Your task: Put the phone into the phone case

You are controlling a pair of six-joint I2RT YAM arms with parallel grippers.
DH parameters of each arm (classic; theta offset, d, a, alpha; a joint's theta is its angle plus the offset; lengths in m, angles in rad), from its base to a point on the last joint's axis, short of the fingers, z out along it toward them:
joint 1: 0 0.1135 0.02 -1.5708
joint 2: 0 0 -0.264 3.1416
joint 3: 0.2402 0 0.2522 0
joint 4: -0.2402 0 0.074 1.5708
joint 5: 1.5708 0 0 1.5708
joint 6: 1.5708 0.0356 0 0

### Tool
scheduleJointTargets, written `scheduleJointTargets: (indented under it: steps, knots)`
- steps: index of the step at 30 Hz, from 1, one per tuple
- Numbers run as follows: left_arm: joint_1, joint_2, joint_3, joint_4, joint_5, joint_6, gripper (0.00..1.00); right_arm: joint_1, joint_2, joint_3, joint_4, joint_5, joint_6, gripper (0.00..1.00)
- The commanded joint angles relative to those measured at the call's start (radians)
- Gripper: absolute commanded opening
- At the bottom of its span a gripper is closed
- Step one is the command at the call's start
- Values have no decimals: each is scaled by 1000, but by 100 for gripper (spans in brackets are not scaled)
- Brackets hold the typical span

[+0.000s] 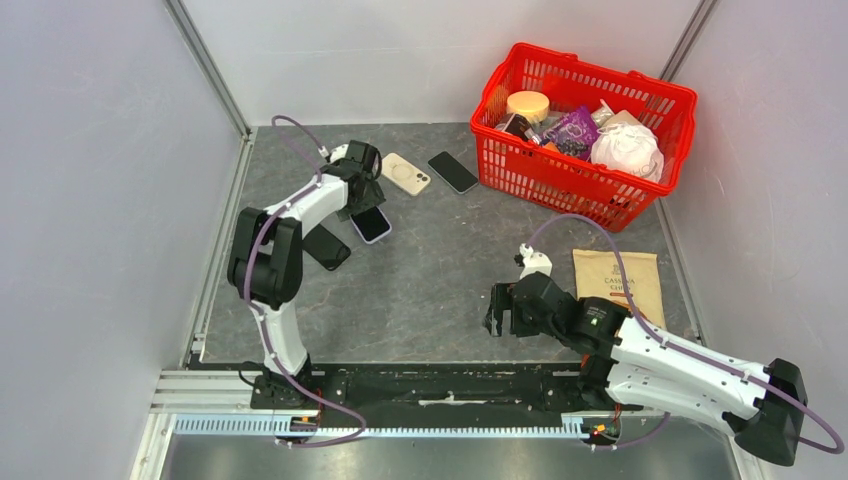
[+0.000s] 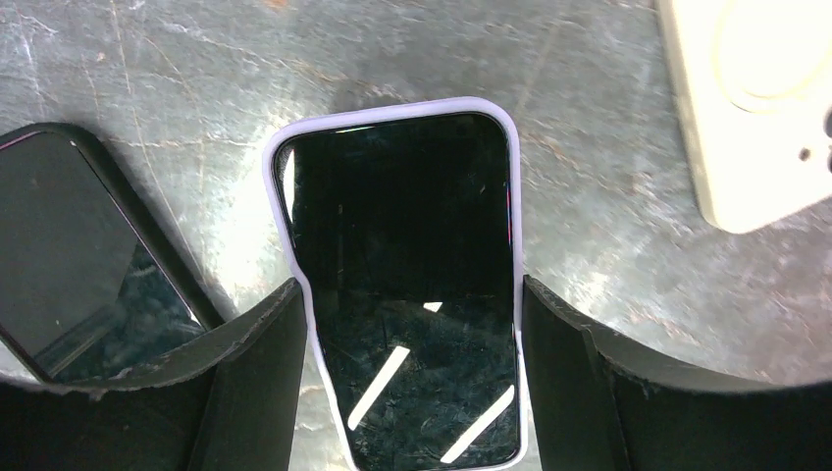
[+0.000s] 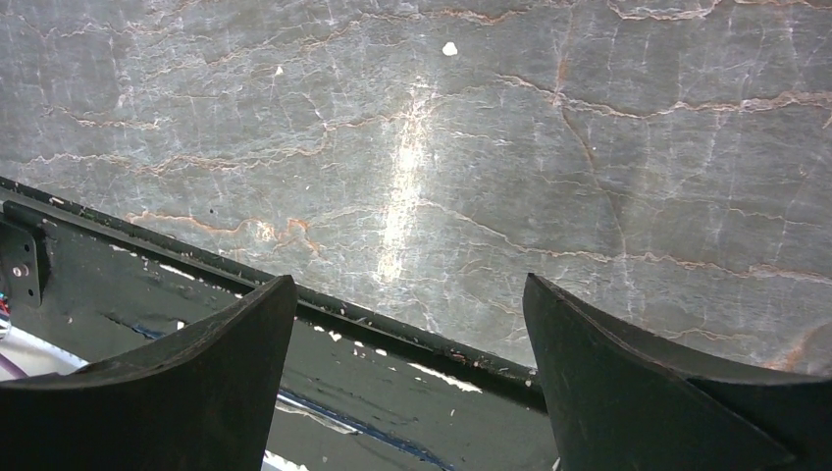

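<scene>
1. The grey desk (image 1: 440, 270) carried everything. A red basket (image 1: 530, 175) at the upper right held groceries, and its lower contents were hidden.
2. The right hand (image 3: 407, 294), low and centre in the top view, hung over bare desk. Its fingers were spread wide with nothing between them.
3. The left hand (image 2: 410, 289), upper left of centre, stood over the phone (image 2: 402, 245) with one widely parted finger along each long side. The pads pinched it by the edges.
4. The phone was held above the desk, screen up, inside the lilac phone case (image 2: 392, 106). The case rim showed round the top and both sides. The left rim bowed outward midway, so that side was perhaps not fully seated. The lower end was cut off by the frame.
5. The phone was probably stiff, slick-faced and breakable, and the case soft and stretchy. The long edges looked best for holding, and the corners for pressing.
6. A second dark phone (image 2: 69, 255) at the left was partly hidden by a finger. A cream case (image 2: 746, 118) at the upper right was cropped.
</scene>
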Motion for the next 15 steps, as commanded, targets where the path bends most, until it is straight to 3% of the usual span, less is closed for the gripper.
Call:
scheduleJointTargets:
  steps: [1, 15]
  knots:
    - [55, 37, 65, 0, 30, -20, 36, -3, -3, -10, 32, -9, 13, 92]
    - [124, 110, 93, -7, 32, -9, 37, -3, 9, -25, 54, -22, 17, 93]
